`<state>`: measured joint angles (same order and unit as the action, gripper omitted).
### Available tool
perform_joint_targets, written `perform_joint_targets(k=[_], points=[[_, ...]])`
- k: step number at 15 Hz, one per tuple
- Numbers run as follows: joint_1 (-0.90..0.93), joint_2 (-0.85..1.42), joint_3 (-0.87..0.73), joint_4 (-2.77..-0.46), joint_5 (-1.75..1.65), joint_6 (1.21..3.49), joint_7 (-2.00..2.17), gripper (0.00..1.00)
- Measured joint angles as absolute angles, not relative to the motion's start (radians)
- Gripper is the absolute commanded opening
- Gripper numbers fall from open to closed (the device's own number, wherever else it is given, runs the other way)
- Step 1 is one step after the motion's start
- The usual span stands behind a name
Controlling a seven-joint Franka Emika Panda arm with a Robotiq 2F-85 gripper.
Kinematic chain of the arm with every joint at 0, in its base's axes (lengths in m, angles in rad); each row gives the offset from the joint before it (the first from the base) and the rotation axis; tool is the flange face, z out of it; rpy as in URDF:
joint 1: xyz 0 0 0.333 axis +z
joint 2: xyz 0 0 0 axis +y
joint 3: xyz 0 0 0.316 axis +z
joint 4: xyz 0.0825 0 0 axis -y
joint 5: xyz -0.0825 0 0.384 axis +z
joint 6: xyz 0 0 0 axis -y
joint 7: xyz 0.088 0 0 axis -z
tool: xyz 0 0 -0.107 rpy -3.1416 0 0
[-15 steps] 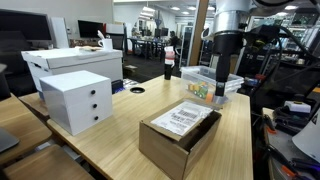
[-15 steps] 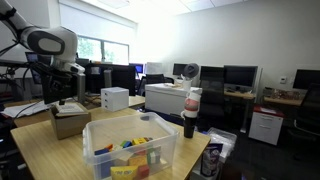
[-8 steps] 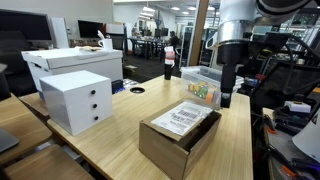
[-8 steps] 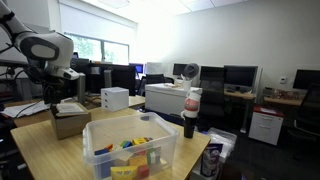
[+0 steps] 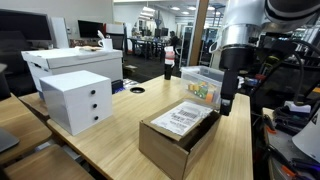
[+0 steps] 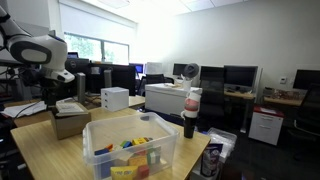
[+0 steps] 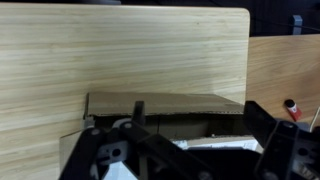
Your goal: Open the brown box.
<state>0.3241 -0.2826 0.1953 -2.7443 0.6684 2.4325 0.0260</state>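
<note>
The gripper [image 5: 226,102] hangs fingers-down close above the far end of the brown box [image 5: 178,135], which sits at the near end of the wooden table [image 5: 125,122] with its white label facing up. In this exterior view I cannot tell how the fingers stand. Just behind the gripper is a clear plastic bin [image 5: 203,88] of coloured items. A white drawer cabinet [image 5: 76,100] and a larger white box [image 5: 70,62] stand close together on the left, and a dark bottle [image 5: 168,68] stands at the far edge.

In the other exterior view, the gripper [image 6: 57,98] is over the brown box [image 6: 70,122] at the far side of the table. The clear plastic bin [image 6: 170,150] fills the foreground with the dark bottle [image 6: 190,112] beside it.

In the wrist view, the gripper [image 7: 178,128] has its fingers [image 7: 100,155] spread wide, clamped on nothing. The brown box [image 7: 165,103] lies between and beyond them, its cardboard edge against bare table [image 7: 120,50].
</note>
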Motion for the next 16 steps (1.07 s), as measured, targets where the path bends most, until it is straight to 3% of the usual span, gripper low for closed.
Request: perform_joint_targets(k=[3, 4, 6, 16], points=[[0.361, -0.283, 0.207, -2.771, 0.764, 2.515, -0.003, 0.98], [0.369, -0.282, 0.211, -2.776, 0.788, 2.535, -0.011, 0.74], [0.384, -0.276, 0.220, -2.777, 0.833, 2.578, -0.031, 0.69], [0.399, -0.233, 0.255, -2.776, 0.894, 2.649, -0.068, 0.12]])
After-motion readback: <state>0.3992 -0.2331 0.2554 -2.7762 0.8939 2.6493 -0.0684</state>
